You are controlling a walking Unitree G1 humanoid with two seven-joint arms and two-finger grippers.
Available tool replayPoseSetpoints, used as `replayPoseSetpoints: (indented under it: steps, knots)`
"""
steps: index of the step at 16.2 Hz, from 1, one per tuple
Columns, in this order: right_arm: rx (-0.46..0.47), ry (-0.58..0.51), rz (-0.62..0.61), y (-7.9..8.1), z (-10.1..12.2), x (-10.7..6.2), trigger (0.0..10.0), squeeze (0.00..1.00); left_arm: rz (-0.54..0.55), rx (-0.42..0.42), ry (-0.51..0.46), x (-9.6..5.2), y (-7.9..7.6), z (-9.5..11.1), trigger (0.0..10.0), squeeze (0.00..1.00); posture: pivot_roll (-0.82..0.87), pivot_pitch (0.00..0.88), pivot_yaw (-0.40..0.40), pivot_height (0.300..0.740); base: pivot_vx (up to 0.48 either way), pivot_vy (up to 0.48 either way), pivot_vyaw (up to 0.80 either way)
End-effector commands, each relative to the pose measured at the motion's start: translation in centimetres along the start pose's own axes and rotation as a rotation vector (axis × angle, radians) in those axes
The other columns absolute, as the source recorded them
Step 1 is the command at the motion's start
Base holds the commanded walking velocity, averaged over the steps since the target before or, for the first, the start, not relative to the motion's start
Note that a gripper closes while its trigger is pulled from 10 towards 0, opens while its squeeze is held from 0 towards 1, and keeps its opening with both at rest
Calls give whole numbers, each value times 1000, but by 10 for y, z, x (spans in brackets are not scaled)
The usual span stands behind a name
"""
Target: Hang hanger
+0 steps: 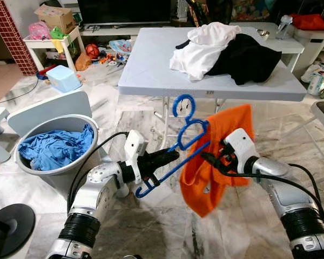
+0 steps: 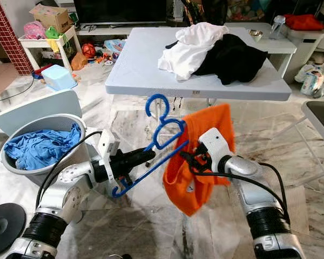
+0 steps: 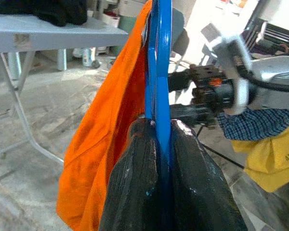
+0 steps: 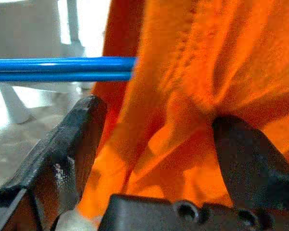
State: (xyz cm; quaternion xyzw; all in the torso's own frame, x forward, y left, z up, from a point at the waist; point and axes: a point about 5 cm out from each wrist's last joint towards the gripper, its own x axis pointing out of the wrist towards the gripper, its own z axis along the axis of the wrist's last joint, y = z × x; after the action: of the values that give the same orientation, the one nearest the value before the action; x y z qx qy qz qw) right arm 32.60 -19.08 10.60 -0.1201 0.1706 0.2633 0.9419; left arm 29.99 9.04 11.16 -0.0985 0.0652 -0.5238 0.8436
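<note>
To the left of the blue hanger (image 1: 179, 141), a grey basket (image 1: 70, 172) of blue clothing (image 1: 56, 147) is seen on the floor, presumably kept near as a source of laundry. The hanger itself is held in mid-air, in front of and lower than the worktop (image 1: 151, 65), and is tilted so that its hook points up toward the worktop edge and its lower end points down toward the robot. It is gripped at that lower end by the left gripper (image 1: 164, 155), whose jaws are clenched on the blue bar, as the left wrist view confirms with the bar pinched between the two black fingers (image 3: 135, 187). This low grip appears chosen so that the upper end and the hook are left free for the garment and for later hanging. To the right of the hanger, an orange garment (image 1: 213, 162) is draped over its far end and hangs down, its fabric being worked by the right gripper (image 1: 215, 160). In the right wrist view the jaws are parted, with orange cloth bunched between them, so the cloth is judged to be loosely bracketed rather than firmly pinched. Beyond the hanger, a white garment (image 1: 202, 46) and a black garment (image 1: 248, 59) lie heaped on the worktop, probably awaiting the same treatment.
</note>
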Motion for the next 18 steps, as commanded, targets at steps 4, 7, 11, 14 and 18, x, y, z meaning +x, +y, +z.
replayPoseSetpoints:
  steps: [4,7,11,14,18]
  knots:
    - [-32,1,-171,-19,3,1,0,0,-31,33,-21,0,-4,11,0,0,-153,0,46,740,0,0,0]
    - [-33,-3,-167,-21,4,1,0,0,-32,33,-17,-1,-5,11,0,0,-153,0,46,740,0,0,0]
    - [-33,-9,-156,-31,7,-6,0,0,-31,37,-1,0,-7,6,0,0,-163,0,48,740,0,0,0]
    - [-25,-21,-163,-36,10,-8,0,0,-17,43,7,-1,-5,4,0,0,-163,0,46,740,0,0,0]
    - [-38,-14,-116,-38,14,-10,0,0,51,68,16,-6,5,2,0,0,-162,0,40,740,0,0,0]
